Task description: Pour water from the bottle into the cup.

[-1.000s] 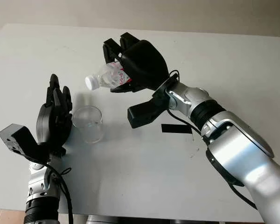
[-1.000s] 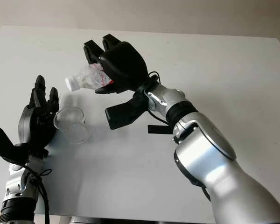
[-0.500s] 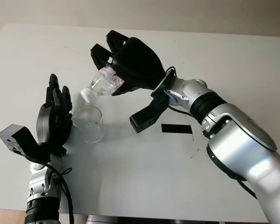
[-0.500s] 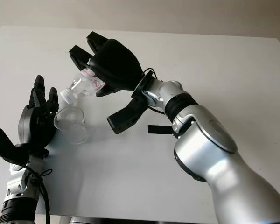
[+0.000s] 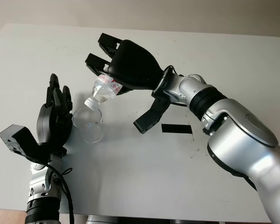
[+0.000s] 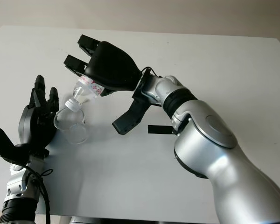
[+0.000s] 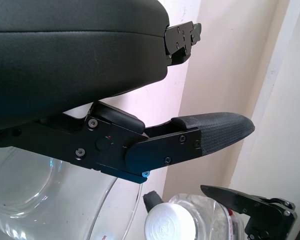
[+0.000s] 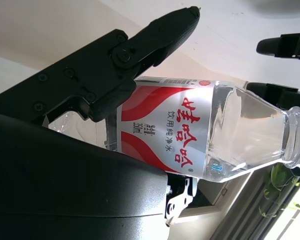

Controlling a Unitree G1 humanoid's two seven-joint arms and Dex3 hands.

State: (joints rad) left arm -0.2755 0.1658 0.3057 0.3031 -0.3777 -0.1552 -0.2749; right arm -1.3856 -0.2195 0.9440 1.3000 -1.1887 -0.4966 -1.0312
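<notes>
The right hand [image 5: 130, 70] is closed around the bottle [image 5: 102, 89], holding it in the air above the table [image 5: 233, 60] and tipped steeply so that its white cap [image 5: 90, 103] points down and toward the robot's left. The cap is on the neck and sits right at the rim of the cup [image 5: 87, 123]; whether they touch cannot be told. In the right wrist view the fingers [image 8: 140, 45] press against the bottle's red and white label [image 8: 165, 127], with clear water visible toward the neck. The cup, a clear glass, stands upright on the table directly under the bottle's mouth. The left hand [image 5: 53, 119] is open and held level just beside the cup on its left side, holding nothing. A small black strip [image 5: 176, 129] lies flat on the table to the right of the cup, under the right forearm.
</notes>
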